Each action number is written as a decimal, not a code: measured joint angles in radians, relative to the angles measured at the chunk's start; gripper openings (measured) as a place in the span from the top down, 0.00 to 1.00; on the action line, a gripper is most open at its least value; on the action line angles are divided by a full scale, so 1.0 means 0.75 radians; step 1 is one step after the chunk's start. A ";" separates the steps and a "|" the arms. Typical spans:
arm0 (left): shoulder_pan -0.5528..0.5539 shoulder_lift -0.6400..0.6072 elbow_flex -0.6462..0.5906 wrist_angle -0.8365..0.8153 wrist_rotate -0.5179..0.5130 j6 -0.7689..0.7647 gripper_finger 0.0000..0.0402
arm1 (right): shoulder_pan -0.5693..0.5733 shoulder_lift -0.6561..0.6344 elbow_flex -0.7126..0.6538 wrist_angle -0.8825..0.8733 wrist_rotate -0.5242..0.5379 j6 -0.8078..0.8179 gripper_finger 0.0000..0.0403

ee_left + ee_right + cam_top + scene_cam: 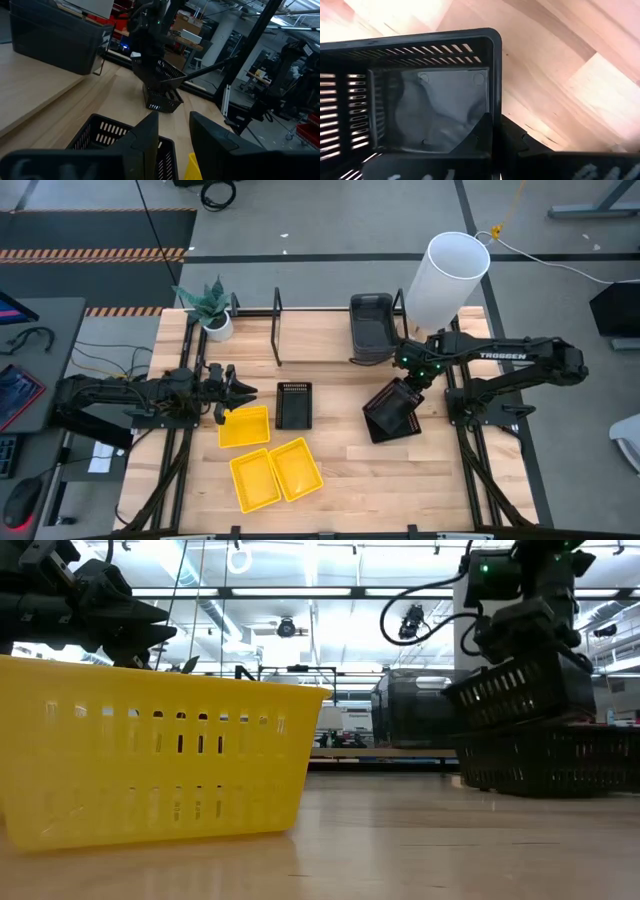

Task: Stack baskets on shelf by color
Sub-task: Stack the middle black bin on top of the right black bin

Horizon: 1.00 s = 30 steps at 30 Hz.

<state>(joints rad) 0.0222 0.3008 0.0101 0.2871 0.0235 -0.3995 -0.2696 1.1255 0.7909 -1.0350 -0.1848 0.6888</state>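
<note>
My right gripper (410, 375) points down at the right of the table, shut on a black slotted basket (393, 405). That basket hangs tilted over a second black basket (550, 760) on the table; whether the two touch, I cannot tell. A third black basket (294, 404) stands on its base mid-table. Three yellow baskets (245, 426) (252, 480) (297, 468) lie near the front left. A smoky grey basket (372, 328) sits on the shelf (310, 340) at the back. My left gripper (238, 392) waits open and level at the left, holding nothing. My right gripper pinches one wall of the black basket at its rim (493, 117), one finger (475, 135) inside the basket and the other (520, 145) outside. The fingers come from above, pointing down. The basket hangs tilted below them, its open side turned up.
A white cylinder (450, 280) stands at the back right beside the shelf. A potted plant (212, 310) is at the back left. The shelf's black wire uprights (277, 330) rise from the board. Bare wood lies near the front right.
</note>
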 joint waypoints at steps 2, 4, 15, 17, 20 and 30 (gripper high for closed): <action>0.000 0.000 0.000 0.000 0.000 -0.001 0.71 | -0.006 -0.001 -0.010 0.020 0.000 0.004 0.98; 0.000 0.000 0.000 0.000 0.000 0.000 0.71 | -0.011 -0.001 -0.012 0.023 -0.001 0.021 0.98; 0.000 0.000 0.000 0.000 0.000 -0.001 0.71 | 0.001 -0.010 -0.012 0.022 -0.034 0.057 0.98; 0.000 0.000 0.000 0.000 0.000 0.000 0.71 | 0.000 -0.022 -0.012 0.021 -0.040 0.056 0.98; 0.000 0.000 0.000 0.000 0.000 0.000 0.71 | -0.008 -0.046 -0.012 0.021 -0.040 0.065 0.98; 0.000 0.000 0.000 0.000 0.000 -0.001 0.71 | -0.013 -0.098 -0.012 0.020 -0.055 0.120 0.97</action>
<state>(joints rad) 0.0223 0.3008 0.0101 0.2871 0.0233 -0.3999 -0.2790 1.0523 0.7818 -1.0203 -0.2262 0.7790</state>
